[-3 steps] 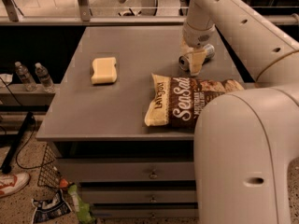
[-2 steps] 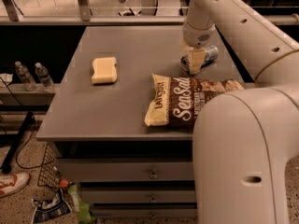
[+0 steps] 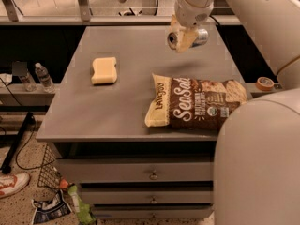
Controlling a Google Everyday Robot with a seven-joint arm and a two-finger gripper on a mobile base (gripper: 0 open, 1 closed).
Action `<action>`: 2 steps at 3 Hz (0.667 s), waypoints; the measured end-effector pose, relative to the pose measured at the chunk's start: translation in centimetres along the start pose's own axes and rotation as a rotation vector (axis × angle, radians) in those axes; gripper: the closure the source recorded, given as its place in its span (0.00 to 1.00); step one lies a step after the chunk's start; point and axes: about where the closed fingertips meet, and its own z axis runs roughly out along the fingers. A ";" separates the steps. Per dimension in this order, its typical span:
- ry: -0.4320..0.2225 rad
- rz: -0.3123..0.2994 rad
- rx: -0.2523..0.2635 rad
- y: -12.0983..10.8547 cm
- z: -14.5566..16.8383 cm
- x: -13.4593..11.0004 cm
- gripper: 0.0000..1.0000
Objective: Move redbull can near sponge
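Observation:
The redbull can (image 3: 201, 35) is a slim silver can lying sideways in my gripper (image 3: 183, 42), its round shiny top facing left. The gripper is shut on the can and holds it above the far right part of the grey table (image 3: 122, 107). The pale yellow sponge (image 3: 104, 70) lies flat on the table's left side, well to the left of the can and nearer than it. The white arm comes down from the top right.
A big brown-and-cream chip bag (image 3: 197, 104) lies on the table's near right, below the gripper. A tape roll (image 3: 265, 83) sits off the right edge. Plastic bottles (image 3: 44, 76) stand on a shelf to the left. Drawers (image 3: 152, 175) are under the table.
The gripper has risen off the table surface and shifted slightly left, carrying the can with it. The sponge and chip bag have not moved.

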 end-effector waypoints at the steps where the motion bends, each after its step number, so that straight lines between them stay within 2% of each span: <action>1: -0.057 -0.082 0.032 0.4 -2.5 -4.0 1.00; 2: -0.091 -0.196 0.015 1.5 -2.1 -8.4 1.00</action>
